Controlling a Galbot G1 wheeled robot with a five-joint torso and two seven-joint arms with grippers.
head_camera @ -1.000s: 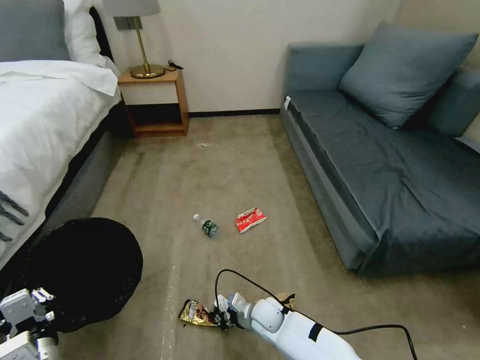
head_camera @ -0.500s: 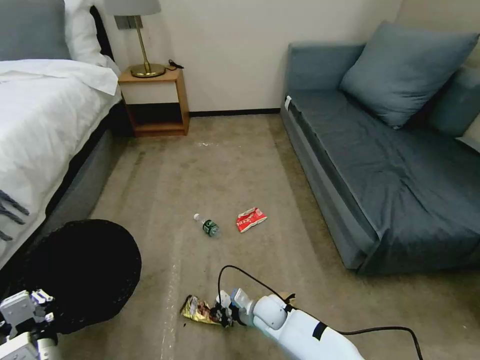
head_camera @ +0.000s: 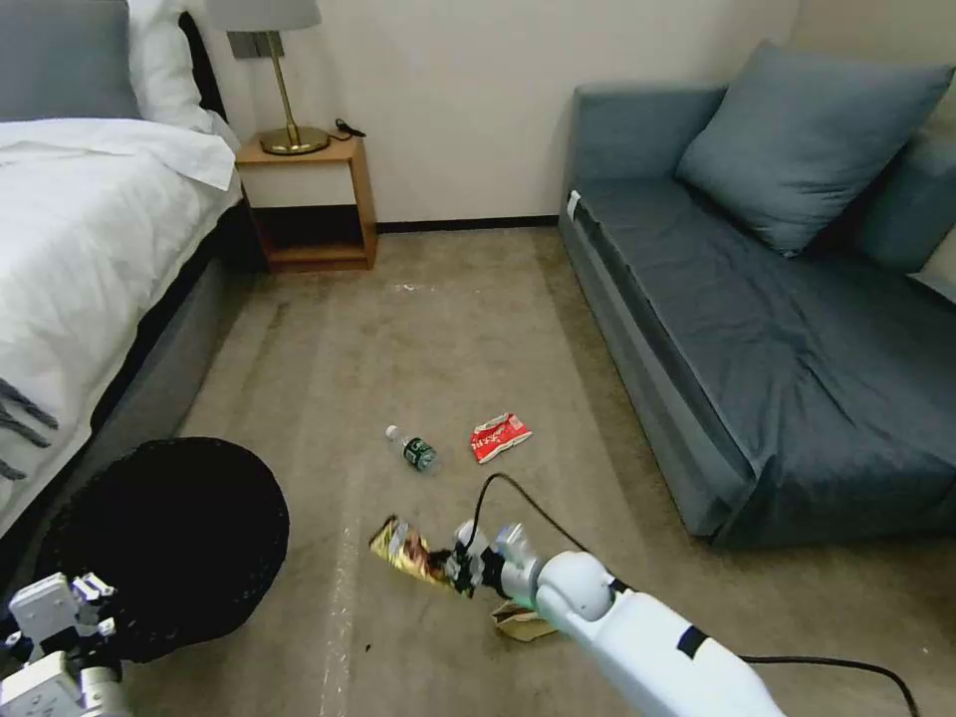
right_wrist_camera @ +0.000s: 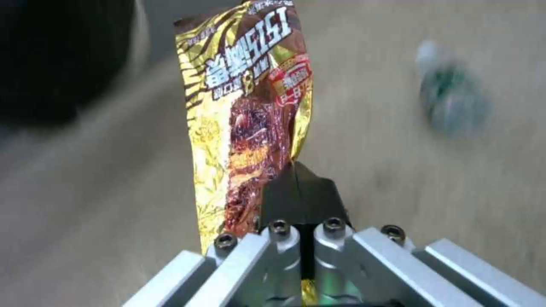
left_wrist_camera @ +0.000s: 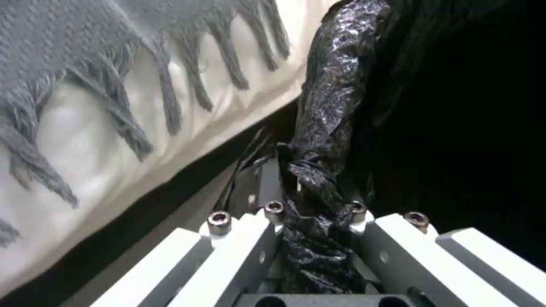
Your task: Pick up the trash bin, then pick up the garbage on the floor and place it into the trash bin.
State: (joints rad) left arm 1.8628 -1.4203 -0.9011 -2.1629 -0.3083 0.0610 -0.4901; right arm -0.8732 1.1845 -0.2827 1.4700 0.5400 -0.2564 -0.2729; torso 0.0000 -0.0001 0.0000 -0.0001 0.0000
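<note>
Right gripper: my right gripper (head_camera: 460,573) sits low in the centre of the head view, fingers (right_wrist_camera: 298,194) pinched tight on the gold-brown wrapper (head_camera: 406,549).
Wrapper: it sticks out to the left of my fingers, above the floor (head_camera: 438,329).
Left gripper: my left gripper (left_wrist_camera: 310,204), at the lower left corner of the head view, is clamped on the bunched bag at the rim of the trash bin (head_camera: 169,543).
Trash bin: lower left, just beside the bed (head_camera: 80,259).
Paper bag: the crumpled brown paper bag (head_camera: 520,622) lies under my right arm.
Bottle: the bottle (head_camera: 412,449) lies mid-frame, the red-white wrapper (head_camera: 499,437) near it on the right.
Sofa: the sofa (head_camera: 777,329) fills the right side.
</note>
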